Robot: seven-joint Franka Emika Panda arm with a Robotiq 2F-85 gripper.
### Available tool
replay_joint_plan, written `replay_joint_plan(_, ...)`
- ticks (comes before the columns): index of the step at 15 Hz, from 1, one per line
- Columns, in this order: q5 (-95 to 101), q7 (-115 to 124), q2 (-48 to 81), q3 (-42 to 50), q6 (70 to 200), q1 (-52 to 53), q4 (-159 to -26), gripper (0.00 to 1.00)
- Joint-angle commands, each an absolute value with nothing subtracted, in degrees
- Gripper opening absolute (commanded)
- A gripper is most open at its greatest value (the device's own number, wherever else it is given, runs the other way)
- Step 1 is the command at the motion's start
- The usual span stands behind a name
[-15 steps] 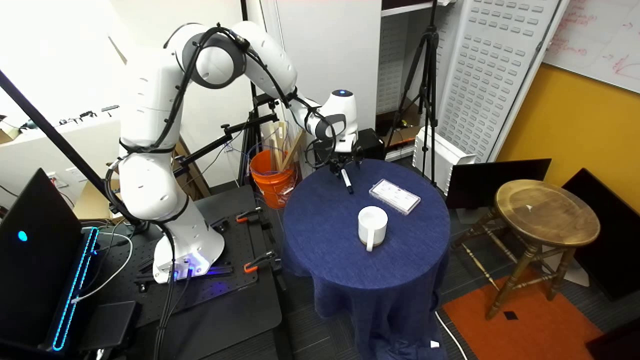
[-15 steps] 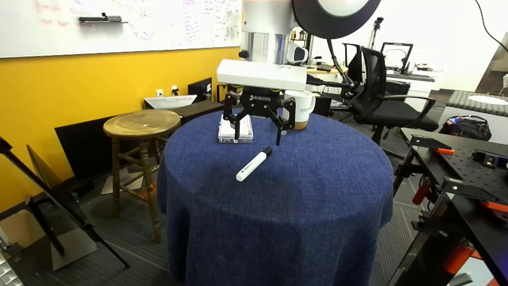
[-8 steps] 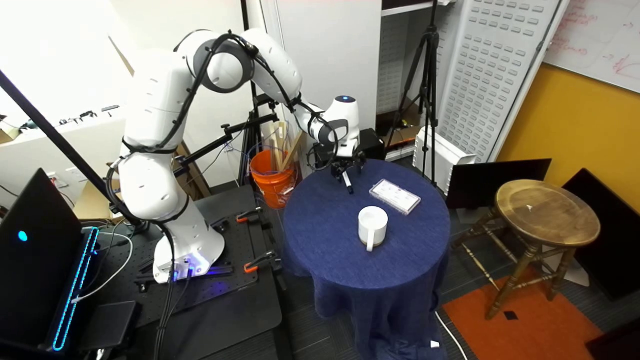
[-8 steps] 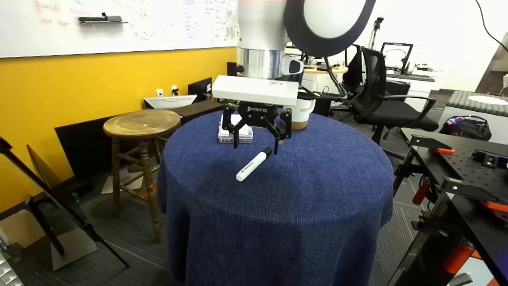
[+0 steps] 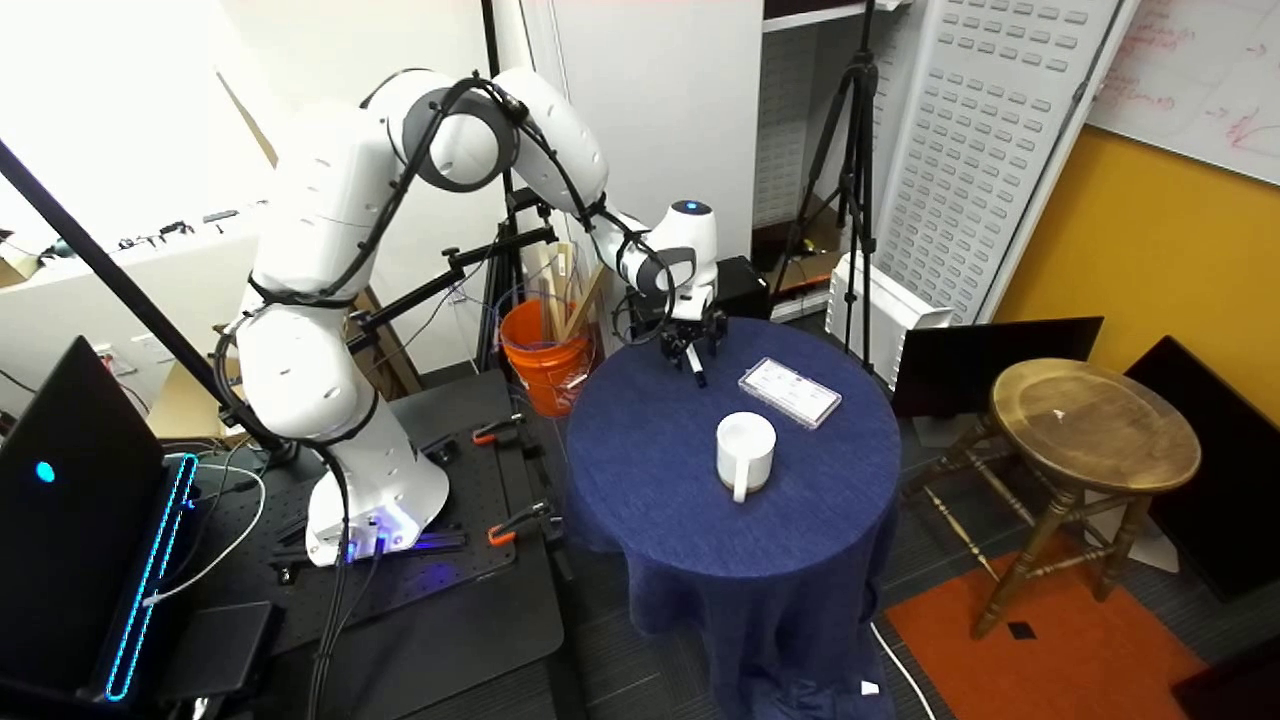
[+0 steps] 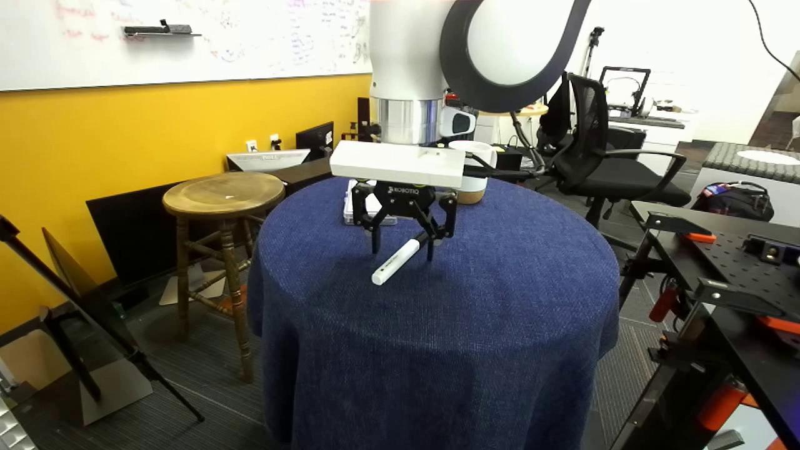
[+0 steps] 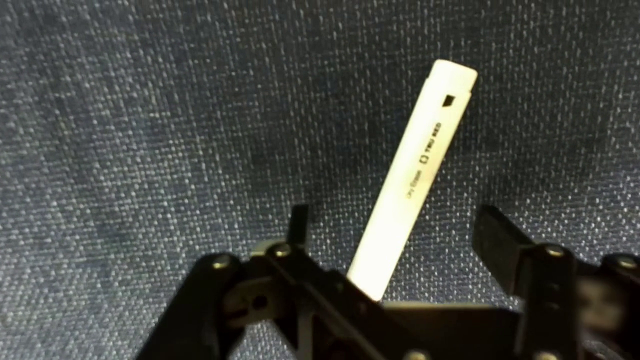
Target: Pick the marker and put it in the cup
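Note:
The marker, white with a black cap, lies flat on the blue cloth table; it shows in both exterior views (image 5: 697,366) (image 6: 395,262) and in the wrist view (image 7: 415,170), where its capped end is hidden behind the gripper. My gripper (image 6: 402,254) is open and points down low over the marker's capped end. In the wrist view the gripper (image 7: 394,220) has one finger on each side of the marker, with gaps on both sides. The cup, a white mug with a handle and a cork base, stands upright in both exterior views (image 5: 745,455) (image 6: 478,185), partly hidden by the hand in one.
A flat clear case with a white top (image 5: 790,392) lies on the round table (image 5: 650,480) near the cup. A wooden stool (image 5: 1090,425), a tripod (image 5: 855,180) and an orange bucket (image 5: 545,365) stand around the table.
My gripper has moved down and closer to the marker, so its fingers now reach to either side of the capped end. It has started to close but is still open. The marker and the cup have not moved.

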State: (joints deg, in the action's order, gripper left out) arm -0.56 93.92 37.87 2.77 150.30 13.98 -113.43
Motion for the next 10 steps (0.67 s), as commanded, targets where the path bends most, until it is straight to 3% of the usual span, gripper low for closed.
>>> replay_joint_plan(1, -2.3, 95.4, 38.6, 3.5, 149.2, 15.0, -111.9, 0.54)
replay_joint_plan(8, -2.6, 95.6, 38.5, 3.8, 149.6, 15.3, -111.9, 0.00)
replay_joint_plan(10, -2.6, 95.6, 38.3, 3.8, 149.7, 15.4, -112.1, 0.05)
